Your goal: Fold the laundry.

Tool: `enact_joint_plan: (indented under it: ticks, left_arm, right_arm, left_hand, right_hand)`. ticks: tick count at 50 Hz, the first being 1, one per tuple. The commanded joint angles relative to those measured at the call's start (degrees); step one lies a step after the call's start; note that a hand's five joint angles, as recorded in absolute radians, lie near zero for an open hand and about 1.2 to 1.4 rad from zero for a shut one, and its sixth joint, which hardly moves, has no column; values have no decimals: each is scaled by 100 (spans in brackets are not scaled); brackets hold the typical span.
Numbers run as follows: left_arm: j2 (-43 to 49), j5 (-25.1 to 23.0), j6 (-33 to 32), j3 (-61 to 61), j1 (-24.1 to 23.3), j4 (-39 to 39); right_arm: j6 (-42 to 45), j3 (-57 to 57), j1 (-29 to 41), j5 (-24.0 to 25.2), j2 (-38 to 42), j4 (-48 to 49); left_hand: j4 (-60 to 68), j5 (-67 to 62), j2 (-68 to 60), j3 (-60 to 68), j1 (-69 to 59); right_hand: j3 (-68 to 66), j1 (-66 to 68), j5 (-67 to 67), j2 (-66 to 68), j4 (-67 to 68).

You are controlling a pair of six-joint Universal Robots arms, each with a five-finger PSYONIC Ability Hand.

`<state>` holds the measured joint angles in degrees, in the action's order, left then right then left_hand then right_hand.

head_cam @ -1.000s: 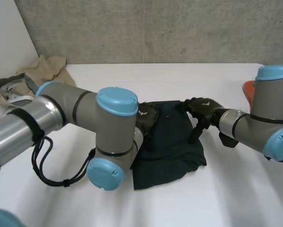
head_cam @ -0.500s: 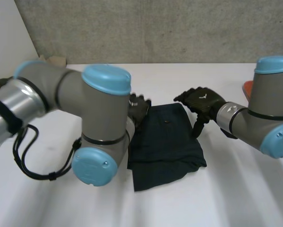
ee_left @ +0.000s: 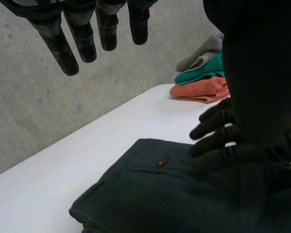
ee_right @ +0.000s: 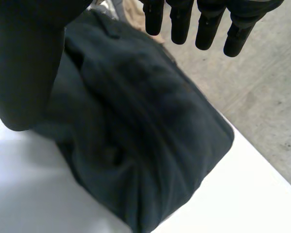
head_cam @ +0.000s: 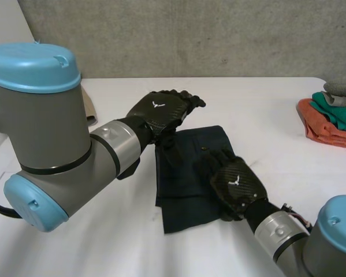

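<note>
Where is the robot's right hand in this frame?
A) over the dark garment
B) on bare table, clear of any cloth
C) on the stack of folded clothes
A: the right hand lies over the dark garment with straight fingers, well apart from the stack of folded clothes.

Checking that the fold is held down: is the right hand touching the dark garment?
Touching. The left wrist view shows the right hand lying with its fingers flat on the dark garment. The head view agrees, with the hand resting on the cloth.
</note>
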<state>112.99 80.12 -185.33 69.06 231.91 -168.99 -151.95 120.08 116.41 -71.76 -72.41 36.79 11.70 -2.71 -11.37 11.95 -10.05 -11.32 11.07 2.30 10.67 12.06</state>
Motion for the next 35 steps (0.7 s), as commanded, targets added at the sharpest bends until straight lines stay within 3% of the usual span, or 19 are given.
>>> enact_joint_plan:
  ticks: [1,14,24,35]
  left_arm:
    - [83,56,14,11,38,-37]
    - [136,56,14,11,47,-169]
    - [136,65,23,20,109,-187]
    - [136,47,23,108,126,-204]
  right_arm:
    - [456,-345,22,-66,693,328]
    - [614,-1038,83,-137,1335,768]
    - [535,-1891,153,-154,1914,672]
    - [307,-2841,162,-506,2346,224]
  left_hand:
    - [-115,216,82,-140,-50]
    - [-115,216,82,-140,-50]
    - [-115,216,82,-140,-50]
    - [-98,200,65,-123,-67]
  right_hand:
    - [132,-107,-230,-67,-206]
    - [132,-107,-230,-67,-206]
    - [132,-107,-230,-67,-206]
    - [-549,574,451,615,475]
